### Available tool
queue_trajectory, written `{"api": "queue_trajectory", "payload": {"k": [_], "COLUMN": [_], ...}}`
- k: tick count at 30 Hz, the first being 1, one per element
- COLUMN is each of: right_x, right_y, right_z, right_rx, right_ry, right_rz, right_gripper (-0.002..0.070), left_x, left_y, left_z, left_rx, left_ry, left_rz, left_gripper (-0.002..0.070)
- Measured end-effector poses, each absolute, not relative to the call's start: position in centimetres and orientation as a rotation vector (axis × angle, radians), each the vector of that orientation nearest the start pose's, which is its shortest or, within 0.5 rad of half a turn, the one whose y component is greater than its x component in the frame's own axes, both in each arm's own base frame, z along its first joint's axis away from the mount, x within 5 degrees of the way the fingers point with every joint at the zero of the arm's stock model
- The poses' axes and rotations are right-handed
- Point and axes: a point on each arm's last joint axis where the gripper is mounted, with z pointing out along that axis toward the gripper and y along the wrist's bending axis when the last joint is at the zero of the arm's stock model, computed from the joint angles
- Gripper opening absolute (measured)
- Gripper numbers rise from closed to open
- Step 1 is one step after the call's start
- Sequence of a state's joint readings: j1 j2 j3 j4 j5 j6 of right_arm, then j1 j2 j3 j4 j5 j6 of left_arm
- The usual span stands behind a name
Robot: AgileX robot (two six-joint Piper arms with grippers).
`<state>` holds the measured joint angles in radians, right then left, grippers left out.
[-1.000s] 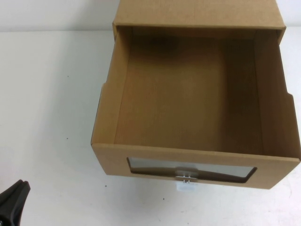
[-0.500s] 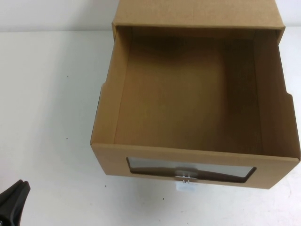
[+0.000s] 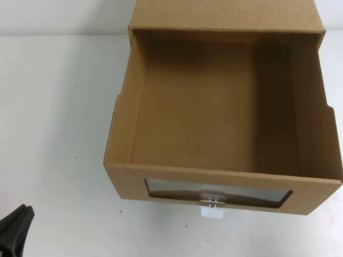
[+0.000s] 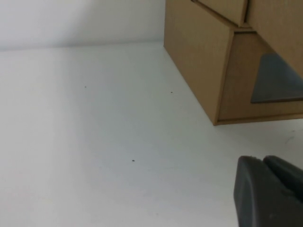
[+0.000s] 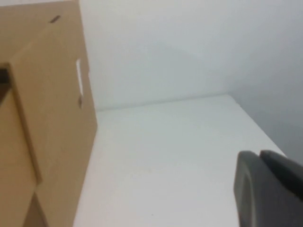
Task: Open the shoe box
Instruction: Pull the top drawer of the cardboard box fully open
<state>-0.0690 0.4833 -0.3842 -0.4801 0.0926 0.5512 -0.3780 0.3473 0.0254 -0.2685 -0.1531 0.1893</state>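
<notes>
table: white, takes up most of the high view. the shoe box sits mid-to-right on it, running from the far edge toward the robot.

box is 2 parts. the outer sleeve is at the far end. the drawer stands pulled well out of it toward the robot, w/ nothing visible inside, just bare cardboard floor. so the box reads as already open, or v. close to done (my judgement).

drawer's near face has a wide window.

left gripper is at the near-left corner of the table, well apart from the box and nothing in it. can't tell if it's open or closed. its wrist cam shows the drawer's near-left corner off ahead of it.

right gripper isn't in the high view. its wrist cam looks along the box's right side wall. it's closed, nothing held.

smallest: the white pull tab, hanging at the bottom edge of the near face under the window, roughly mid-width.

key relation: the drawer's slide axis runs far-to-near, straight at the robot. any more travel means a pull on the tab along that line. the tab is ahead-right of the left gripper, w/ clear table between. which arm is nearer i can't say.
</notes>
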Motion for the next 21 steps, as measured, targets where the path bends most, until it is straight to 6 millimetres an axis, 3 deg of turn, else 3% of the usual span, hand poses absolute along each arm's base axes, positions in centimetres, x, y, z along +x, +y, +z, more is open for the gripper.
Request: {"api": "queue_trajectory", "payload": {"k": [4, 11, 16, 21], "right_x": [9.0, 5.7, 5.2, 5.2], "right_y": [-1.5, -1.3, -1.1, -0.9], "right_z": [26.6, 23.6, 22.0, 21.7], "right_rx": [0.236, 0.250, 0.229, 0.209], "right_ry": [1.643, 1.531, 1.544, 1.583], "right_rz": [-0.040, -0.044, -0.014, 0.032], "right_gripper": [-0.0017, -0.0017, -0.0017, -0.0018], "left_x": [8.0, 8.0, 7.9, 7.9], "left_y": [-2.8, -2.8, -2.8, -2.8], "left_z": [19.3, 19.2, 19.2, 19.1], "left_rx": [0.229, 0.232, 0.232, 0.235], "left_ry": [1.704, 1.713, 1.718, 1.726], "left_rz": [-0.303, -0.304, -0.306, -0.307], "left_gripper": [-0.0006, -0.0006, -0.0006, -0.0006]}}
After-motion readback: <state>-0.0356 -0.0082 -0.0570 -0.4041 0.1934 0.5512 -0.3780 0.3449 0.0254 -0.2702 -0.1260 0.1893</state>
